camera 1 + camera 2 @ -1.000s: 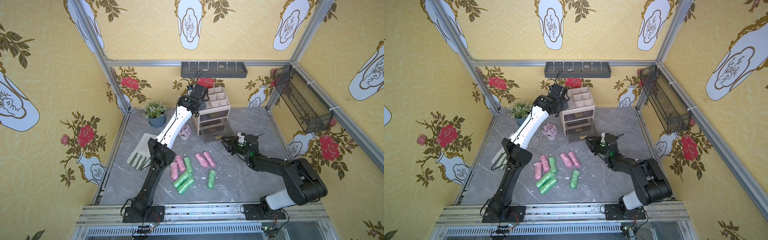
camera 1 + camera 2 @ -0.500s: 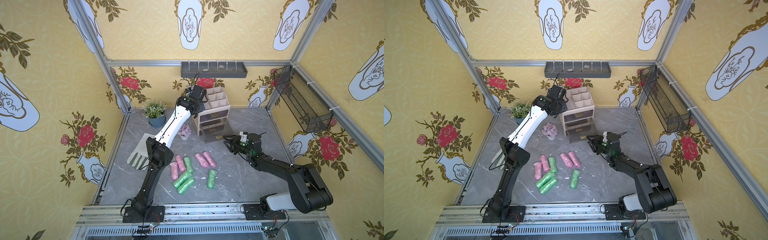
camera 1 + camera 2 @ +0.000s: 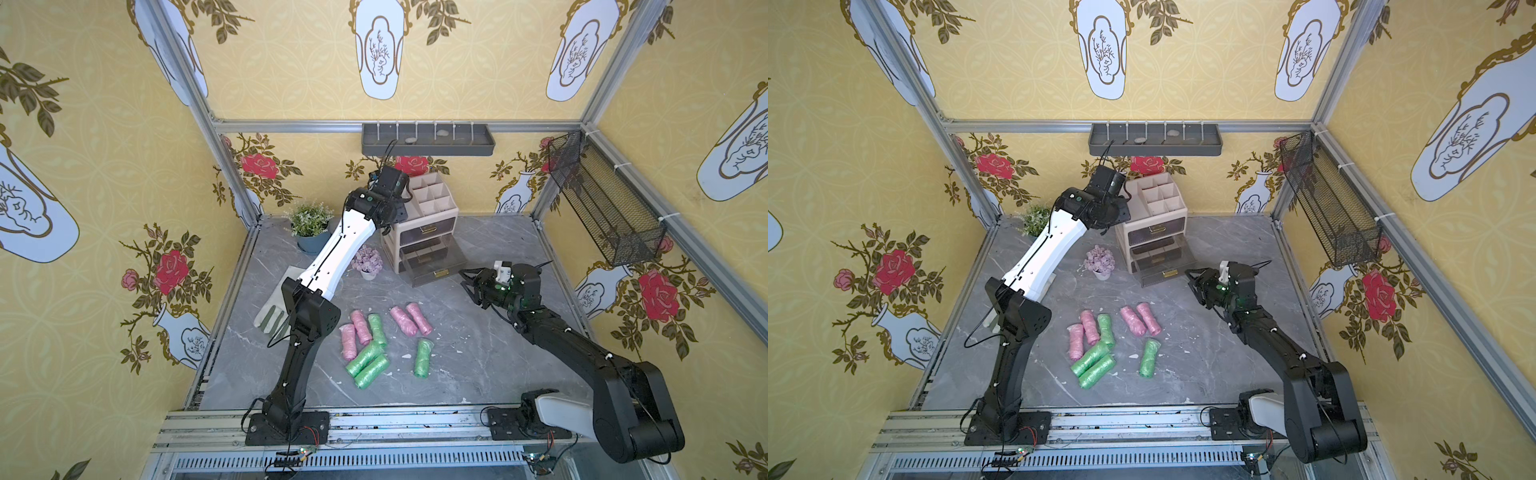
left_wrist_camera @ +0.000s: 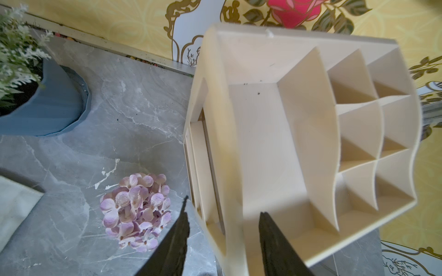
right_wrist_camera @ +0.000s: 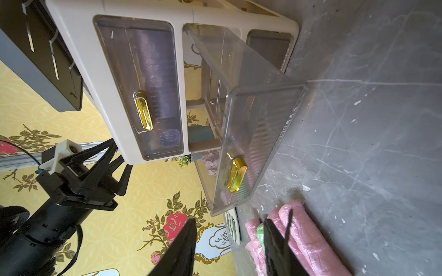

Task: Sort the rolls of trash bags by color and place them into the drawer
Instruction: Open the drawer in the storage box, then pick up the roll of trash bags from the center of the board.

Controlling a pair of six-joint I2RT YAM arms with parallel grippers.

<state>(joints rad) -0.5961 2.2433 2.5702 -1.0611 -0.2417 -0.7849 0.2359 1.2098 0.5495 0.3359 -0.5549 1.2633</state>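
Several pink rolls [image 3: 403, 321] and green rolls [image 3: 365, 358] of trash bags lie loose mid-table in both top views. The cream organizer [image 3: 434, 205] stands at the back. Its lower clear drawer [image 3: 441, 273] is pulled out, and its upper drawer [image 5: 143, 78] is shut, with purple film showing through the front. My left gripper [image 4: 223, 206] is open, with its jaws on either side of the organizer's side wall [image 4: 224, 148] and nothing held. My right gripper [image 3: 465, 279] is open and empty. It hovers just right of the drawer's gold handle [image 5: 236, 175].
A potted plant [image 3: 309, 224] and a lilac flower bunch [image 3: 367, 259] stand left of the organizer. A glove [image 3: 272, 309] lies near the left edge. A wire basket [image 3: 602, 203] hangs on the right wall and a grey shelf [image 3: 428, 139] on the back wall.
My left gripper's jaws have opened at the organizer's top edge. My right gripper's jaws have spread wider and it has drawn slightly back from the drawer front.
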